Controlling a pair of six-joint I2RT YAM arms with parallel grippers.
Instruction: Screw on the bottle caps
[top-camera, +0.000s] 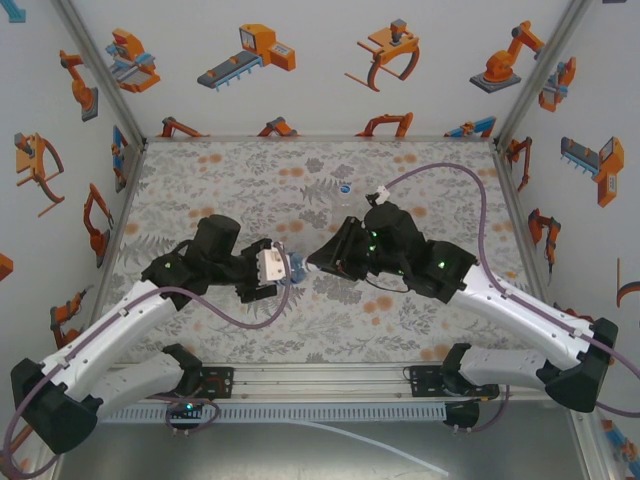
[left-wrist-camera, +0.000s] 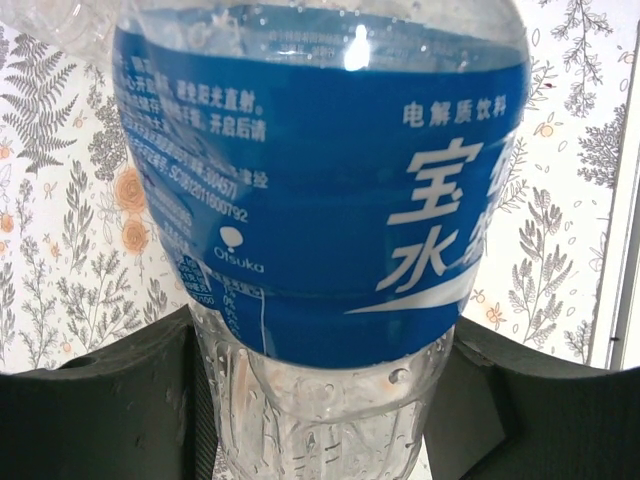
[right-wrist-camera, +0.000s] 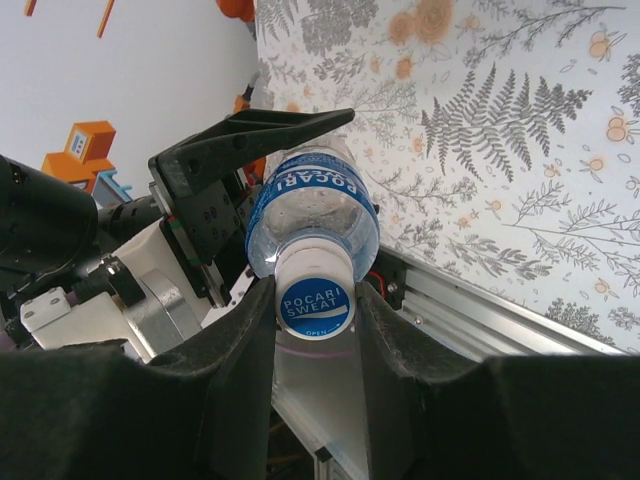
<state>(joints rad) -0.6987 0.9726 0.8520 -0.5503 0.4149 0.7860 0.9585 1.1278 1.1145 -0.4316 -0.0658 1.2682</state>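
Observation:
A clear bottle with a blue label (left-wrist-camera: 320, 200) is held tilted above the table, neck end higher, between the two arms. My left gripper (left-wrist-camera: 325, 400) is shut on its clear ribbed lower body, one black finger (left-wrist-camera: 110, 400) on each side. In the right wrist view the bottle (right-wrist-camera: 310, 195) points its neck at the camera. On that neck sits a white cap (right-wrist-camera: 315, 300) with a blue printed top. My right gripper (right-wrist-camera: 315, 320) is shut on the cap, a finger pressing each side. From above, the left gripper (top-camera: 285, 268) and right gripper (top-camera: 318, 262) meet at the bottle (top-camera: 298, 265) mid-table.
Another clear bottle (top-camera: 345, 189) stands upright behind the grippers, towards the back of the floral table cloth (top-camera: 230, 170). A metal rail (right-wrist-camera: 480, 305) runs along the near table edge. Side walls close in the table on the left, right and back.

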